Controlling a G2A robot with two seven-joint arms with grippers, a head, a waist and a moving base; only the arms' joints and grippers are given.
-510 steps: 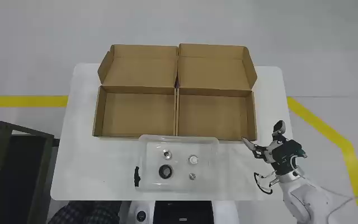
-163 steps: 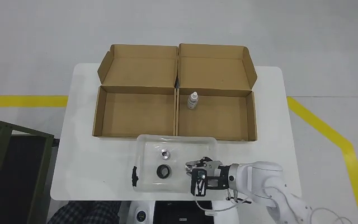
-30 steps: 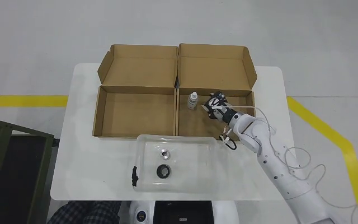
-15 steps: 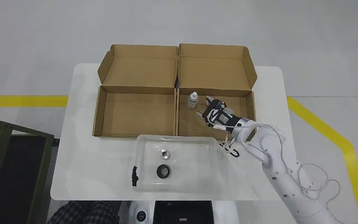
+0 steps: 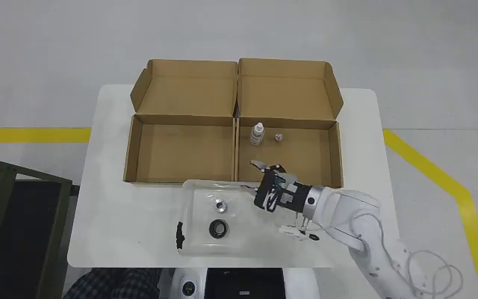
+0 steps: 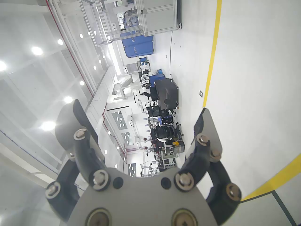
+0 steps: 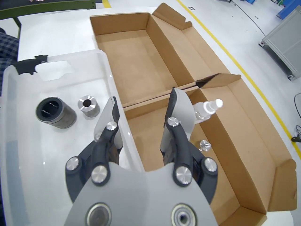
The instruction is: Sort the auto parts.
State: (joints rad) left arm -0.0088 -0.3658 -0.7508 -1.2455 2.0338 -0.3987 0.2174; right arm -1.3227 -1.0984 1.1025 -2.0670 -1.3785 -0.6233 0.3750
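Over the rim of the tub (image 7: 107,64), my R claw (image 7: 144,96) hangs part open & empty; dropping here I'd snag that rim or bump the steel plug (image 7: 89,106) by the black cylinder (image 7: 56,116).

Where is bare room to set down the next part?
The left box is bare. The right box is free from middle to right wall; a bottle and a small metal part sit by its back left corner. The tub holds a black cylinder and a metal ring in its left half; the open right gripper hovers at its far rim.
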